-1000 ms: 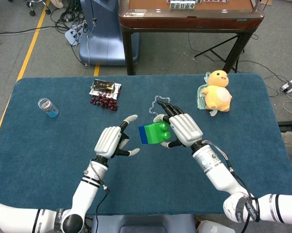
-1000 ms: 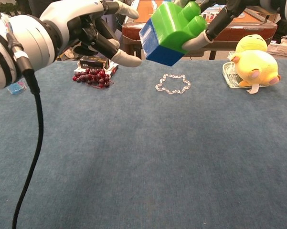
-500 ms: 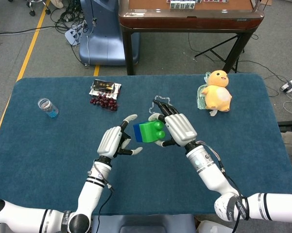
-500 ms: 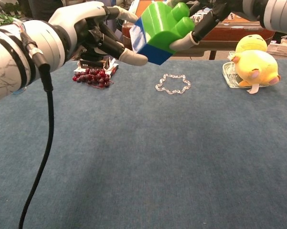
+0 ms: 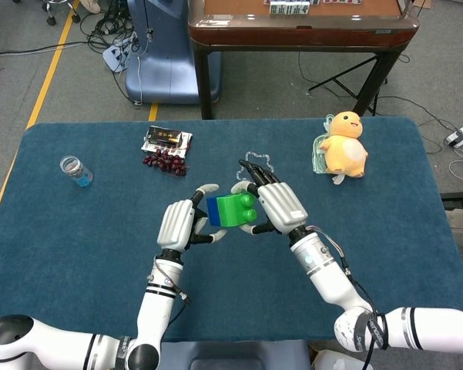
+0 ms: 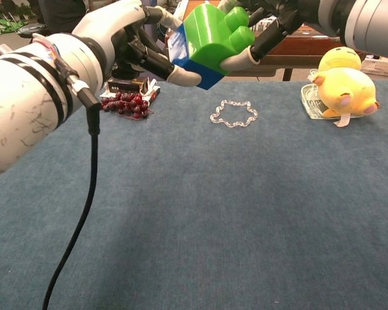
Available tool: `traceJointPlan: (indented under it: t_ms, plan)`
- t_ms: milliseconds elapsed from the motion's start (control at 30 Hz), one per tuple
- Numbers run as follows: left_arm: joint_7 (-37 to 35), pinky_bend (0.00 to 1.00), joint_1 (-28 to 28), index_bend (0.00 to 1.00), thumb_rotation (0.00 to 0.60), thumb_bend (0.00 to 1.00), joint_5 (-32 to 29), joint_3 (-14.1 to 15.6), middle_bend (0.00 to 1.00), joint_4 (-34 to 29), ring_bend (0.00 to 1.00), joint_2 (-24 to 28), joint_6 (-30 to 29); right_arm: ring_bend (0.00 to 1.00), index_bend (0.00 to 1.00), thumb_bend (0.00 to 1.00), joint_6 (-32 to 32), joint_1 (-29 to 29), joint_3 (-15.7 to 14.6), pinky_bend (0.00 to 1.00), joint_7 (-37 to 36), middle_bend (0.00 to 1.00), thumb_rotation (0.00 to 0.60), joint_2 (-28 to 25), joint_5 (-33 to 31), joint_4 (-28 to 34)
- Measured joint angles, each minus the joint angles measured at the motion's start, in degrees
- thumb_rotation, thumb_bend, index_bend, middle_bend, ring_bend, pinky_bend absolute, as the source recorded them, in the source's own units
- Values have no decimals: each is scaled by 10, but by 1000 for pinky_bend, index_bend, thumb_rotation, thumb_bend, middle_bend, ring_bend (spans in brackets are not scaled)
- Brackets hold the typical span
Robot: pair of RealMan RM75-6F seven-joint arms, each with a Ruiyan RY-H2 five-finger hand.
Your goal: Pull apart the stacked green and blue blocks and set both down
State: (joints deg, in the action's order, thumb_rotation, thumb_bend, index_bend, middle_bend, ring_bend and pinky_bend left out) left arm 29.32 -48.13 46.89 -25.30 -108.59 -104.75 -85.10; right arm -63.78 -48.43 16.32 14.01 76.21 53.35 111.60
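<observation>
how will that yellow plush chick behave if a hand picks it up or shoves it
The yellow plush chick looks soft and stuffed, so it would probably squash under fingers rather than stay stiff. It likely weighs little for its bulk. It seems to lean on a clear plastic tray, so a shove may tip it or drag that along.

A robotics lab or test workshop — a blue-felted table [image 5: 77,231] stands on a bare grey floor with a yellow tape line [image 5: 50,65], loose cables [image 5: 112,35] trailing to a blue plastic chair [image 5: 166,54], and a wooden-topped table [image 5: 300,31] behind.
</observation>
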Motion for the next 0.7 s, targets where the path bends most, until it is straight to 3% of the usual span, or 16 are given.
traceJointPlan:
  t_ms: [533, 700]
  plan:
    - [-7, 1000, 10, 488, 600, 110, 4, -5, 1000, 14, 1000, -8, 7, 0, 607, 278, 15, 7, 6, 102, -15, 23, 600, -4, 2, 0]
    - [-16, 1000, 13, 559, 600, 220, 13, -6, 1000, 21, 1000, -14, 5, 0, 609, 278, 18, 8, 6, 102, -17, 23, 600, -2, 5, -2]
